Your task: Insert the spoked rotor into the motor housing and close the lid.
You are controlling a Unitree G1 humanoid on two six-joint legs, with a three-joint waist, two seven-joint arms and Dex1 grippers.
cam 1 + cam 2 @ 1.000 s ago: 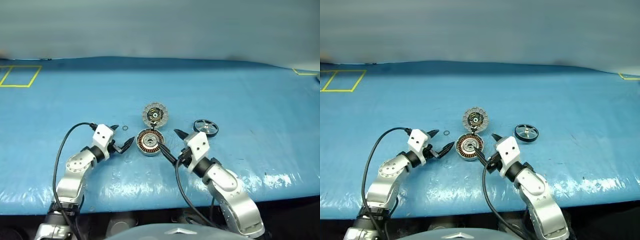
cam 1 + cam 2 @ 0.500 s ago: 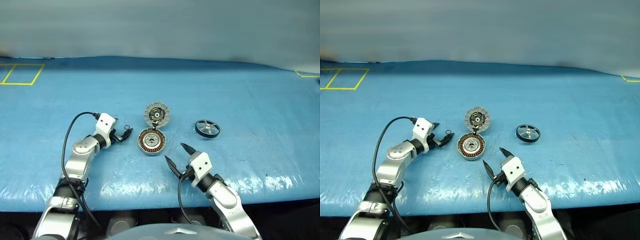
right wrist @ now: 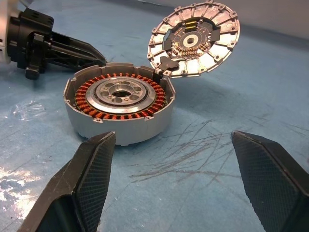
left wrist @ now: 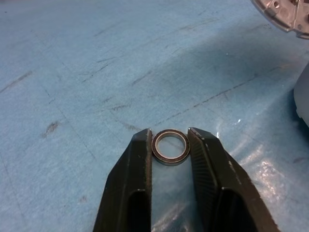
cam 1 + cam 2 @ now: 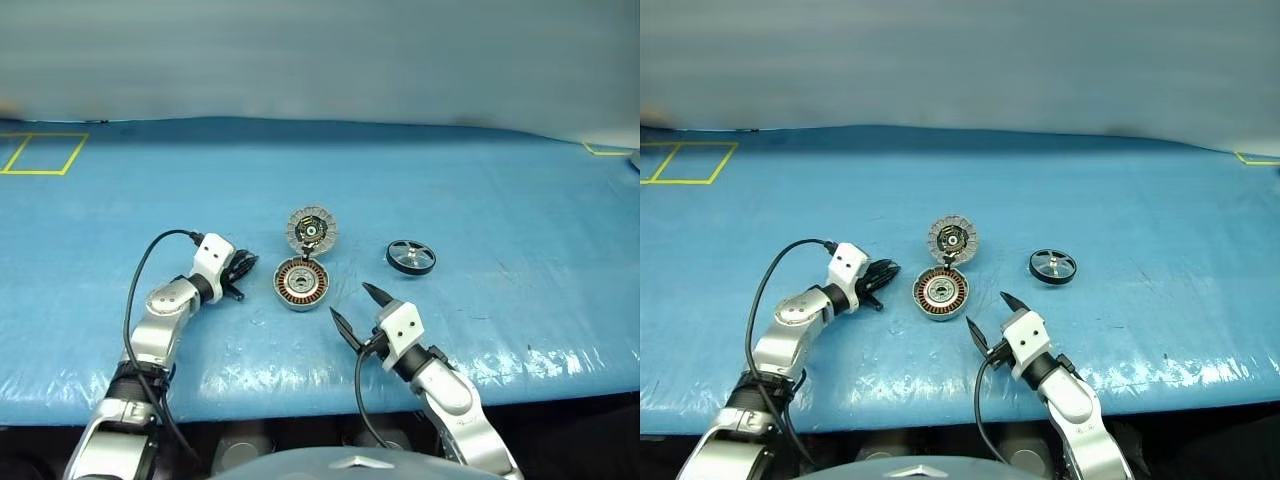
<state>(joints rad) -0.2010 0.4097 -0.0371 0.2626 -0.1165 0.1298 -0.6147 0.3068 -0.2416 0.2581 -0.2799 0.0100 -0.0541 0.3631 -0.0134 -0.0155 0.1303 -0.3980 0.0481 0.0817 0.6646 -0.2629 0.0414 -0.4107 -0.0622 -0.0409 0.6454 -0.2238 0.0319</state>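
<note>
The motor housing (image 5: pixel 301 283) sits on the blue table cover (image 5: pixel 480 190), its copper-brown windings exposed. It serves as the reference point for all positions below.

The lid (image 5: pixel 311 228) stands swung open on the far side of the housing, joined to it at the rim, its inner face with pale segments turned toward the robot.

The spoked rotor (image 5: pixel 411 257) lies flat on the cover to the right of the housing and slightly farther away, well apart from it and from both grippers.

The left gripper (image 4: pixel 170 145) is just to the left of the housing, low over the cover. Its fingers (image 4: pixel 136 169) are drawn in narrowly on either side of a small black ring (image 4: pixel 170 146), both inner faces against the ring's outer edge. Whether the ring is lifted off the cover cannot be determined.

The right gripper (image 5: pixel 352 307) is on the near side of the housing, slightly to its right, clear of it. Its jaws stand wide apart and grasp nothing; the housing shows between and beyond the fingertips (image 3: pixel 99 159) in the right wrist view.
</note>
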